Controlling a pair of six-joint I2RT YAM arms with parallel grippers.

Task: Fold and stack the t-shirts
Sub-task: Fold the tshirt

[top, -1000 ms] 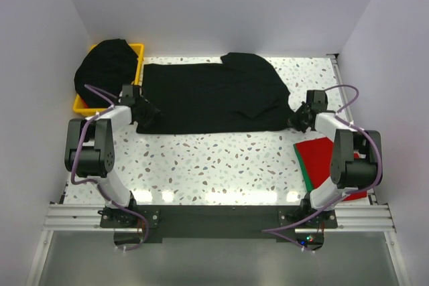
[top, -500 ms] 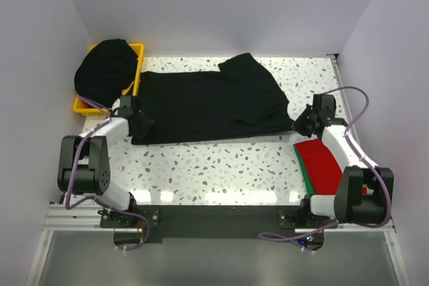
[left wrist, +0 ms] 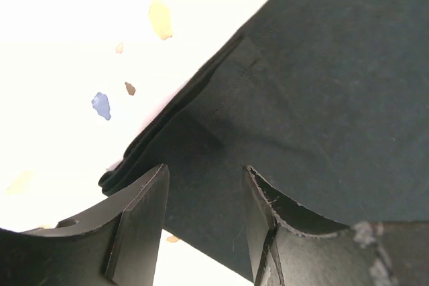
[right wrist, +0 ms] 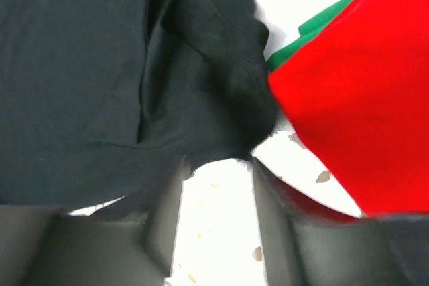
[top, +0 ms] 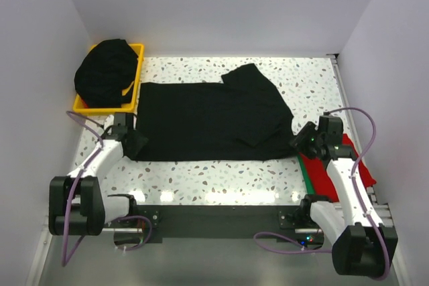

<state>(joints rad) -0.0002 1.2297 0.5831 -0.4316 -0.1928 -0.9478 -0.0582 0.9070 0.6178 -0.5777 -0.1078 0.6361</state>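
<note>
Top external shows the black t-shirt [top: 201, 118] soft and limp, so I would pinch its near corners, where the left gripper [left wrist: 206, 173] and the right gripper [right wrist: 218, 165] stand, jaws open.

The right arm [top: 342, 172] is covering much of the folded red cloth t-shirt [top: 320, 172] beneath it. Right of the right gripper [right wrist: 218, 163], the frame edge is cutting this shirt off, and the shirt is hiding most of a green cloth layer [right wrist: 305, 35].
</note>
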